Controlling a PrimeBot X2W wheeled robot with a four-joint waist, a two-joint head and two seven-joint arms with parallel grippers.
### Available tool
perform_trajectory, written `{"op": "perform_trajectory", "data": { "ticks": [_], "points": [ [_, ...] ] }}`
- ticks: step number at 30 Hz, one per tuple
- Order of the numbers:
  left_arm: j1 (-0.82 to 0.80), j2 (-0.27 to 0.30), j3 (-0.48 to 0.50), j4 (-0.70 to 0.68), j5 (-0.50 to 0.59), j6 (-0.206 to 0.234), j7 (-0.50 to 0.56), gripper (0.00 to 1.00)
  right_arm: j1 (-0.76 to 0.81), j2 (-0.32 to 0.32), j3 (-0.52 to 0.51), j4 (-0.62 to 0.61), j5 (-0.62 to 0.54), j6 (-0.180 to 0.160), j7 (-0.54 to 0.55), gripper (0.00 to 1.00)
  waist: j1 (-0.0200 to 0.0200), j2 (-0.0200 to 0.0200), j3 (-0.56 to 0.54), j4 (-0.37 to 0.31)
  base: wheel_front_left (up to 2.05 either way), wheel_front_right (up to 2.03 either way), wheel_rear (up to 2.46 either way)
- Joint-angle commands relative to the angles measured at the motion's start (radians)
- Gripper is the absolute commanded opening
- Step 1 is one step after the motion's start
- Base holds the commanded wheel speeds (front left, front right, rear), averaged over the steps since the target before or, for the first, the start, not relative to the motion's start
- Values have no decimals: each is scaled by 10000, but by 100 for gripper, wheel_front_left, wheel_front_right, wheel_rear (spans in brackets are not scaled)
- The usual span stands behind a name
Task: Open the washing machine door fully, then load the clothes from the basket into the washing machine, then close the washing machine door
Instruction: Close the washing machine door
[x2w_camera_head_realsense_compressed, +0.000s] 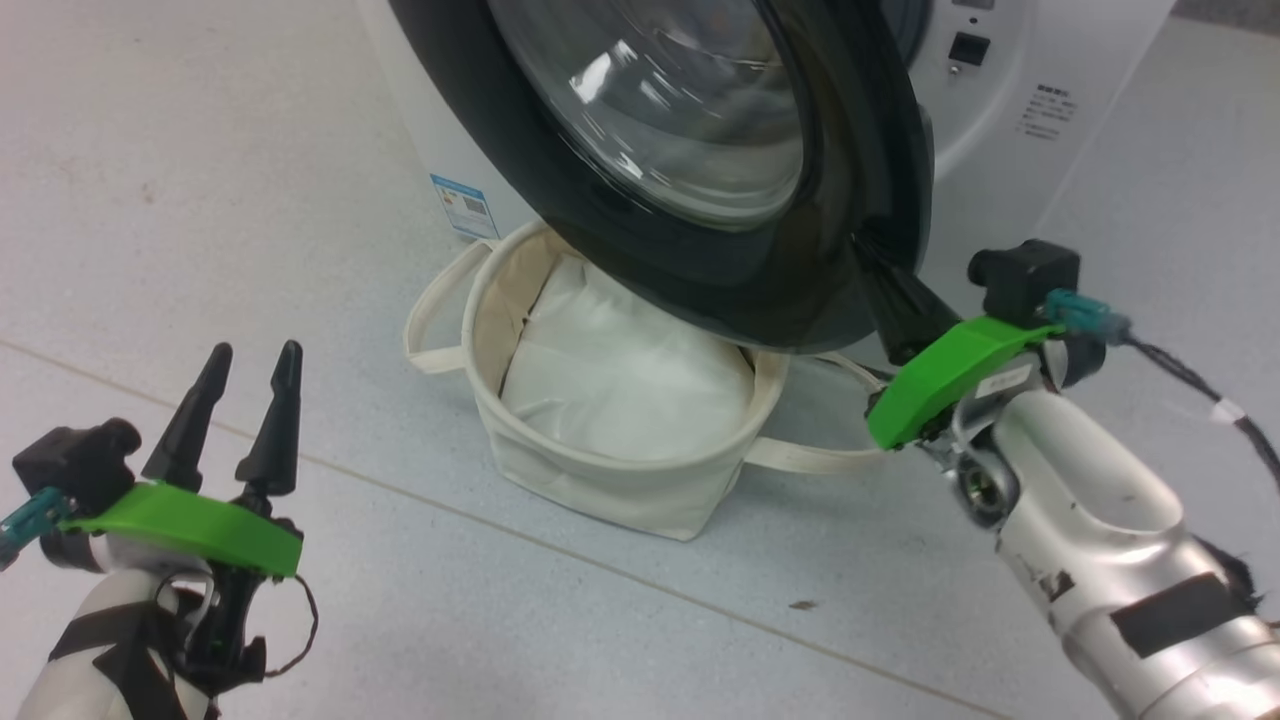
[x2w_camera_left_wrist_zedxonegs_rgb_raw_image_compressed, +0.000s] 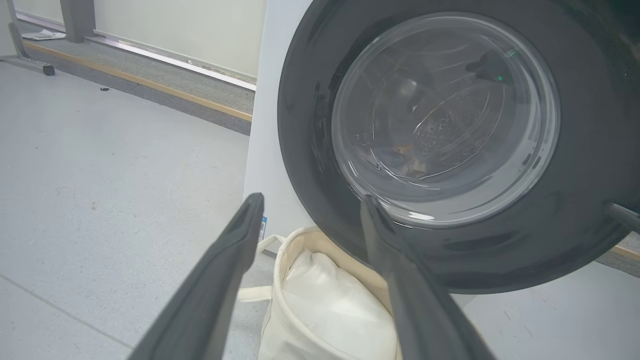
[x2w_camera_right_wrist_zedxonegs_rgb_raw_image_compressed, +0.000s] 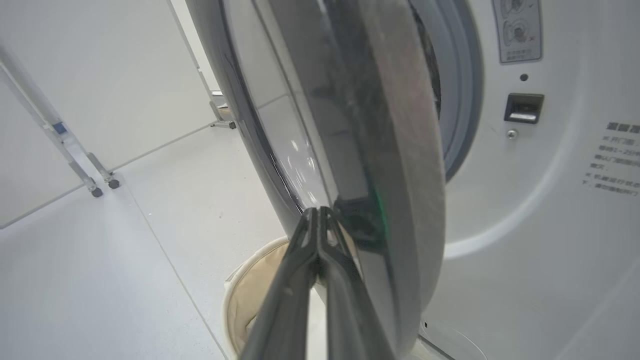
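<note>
The washing machine door (x2w_camera_head_realsense_compressed: 720, 280), black-rimmed with a bulging glass window, stands partly open from the white washing machine (x2w_camera_head_realsense_compressed: 1000, 150). My right gripper (x2w_camera_head_realsense_compressed: 885, 275) is shut, and its closed fingertips (x2w_camera_right_wrist_zedxonegs_rgb_raw_image_compressed: 317, 212) lie against the door's (x2w_camera_right_wrist_zedxonegs_rgb_raw_image_compressed: 380, 125) lower free edge. Well away from both, my left gripper (x2w_camera_head_realsense_compressed: 255, 350) hangs open and empty at the lower left, pointing toward the door (x2w_camera_left_wrist_zedxonegs_rgb_raw_image_compressed: 310, 100) and the basket (x2w_camera_left_wrist_zedxonegs_rgb_raw_image_compressed: 280, 320). The cream basket (x2w_camera_head_realsense_compressed: 600, 490) sits on the floor under the door. Through the glass shows a small blue and orange-brown patch (x2w_camera_left_wrist_zedxonegs_rgb_raw_image_compressed: 407, 160), possibly the clothes.
A plain white pillow-like bundle (x2w_camera_head_realsense_compressed: 620, 380) fills the basket. The machine front carries a latch slot (x2w_camera_head_realsense_compressed: 968, 47), and its side a blue sticker (x2w_camera_head_realsense_compressed: 465, 207). A metal frame on casters (x2w_camera_right_wrist_zedxonegs_rgb_raw_image_compressed: 100, 187) stands by the wall. Grey floor (x2w_camera_head_realsense_compressed: 200, 200) spreads left of the machine.
</note>
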Motion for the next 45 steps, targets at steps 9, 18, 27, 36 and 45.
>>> {"op": "perform_trajectory", "data": {
  "ticks": [9, 18, 27, 36, 45],
  "points": [
    [-675, 580, 486, -572, -205, -59, -120, 100, -949, -149, -517, 90, -455, -2, -124, 0, -1, 0, 878, -112, 0, 0, 0],
    [-975, 718, 533, -756, -304, -59, -120, 100, -2039, -384, -1426, 230, -942, -2, -124, 0, -1, 0, 1664, 94, 0, 0, 0],
    [-1070, 723, 512, -727, -326, -59, -120, 100, -2879, -376, -2708, 347, -1538, -2, -124, 0, -1, 0, 1855, 287, 0, 0, 0],
    [-958, 781, 337, -591, -406, -59, -120, 100, -3030, -242, -4020, 685, -2020, -2, -124, 0, -1, 0, 1424, 283, 0, 0, 0],
    [-747, 936, 334, -543, -472, -59, -120, 100, -2411, -173, -4154, 490, -2286, -2, -124, 97, -1, 0, 940, 86, 0, 0, 0]
  ]
}}
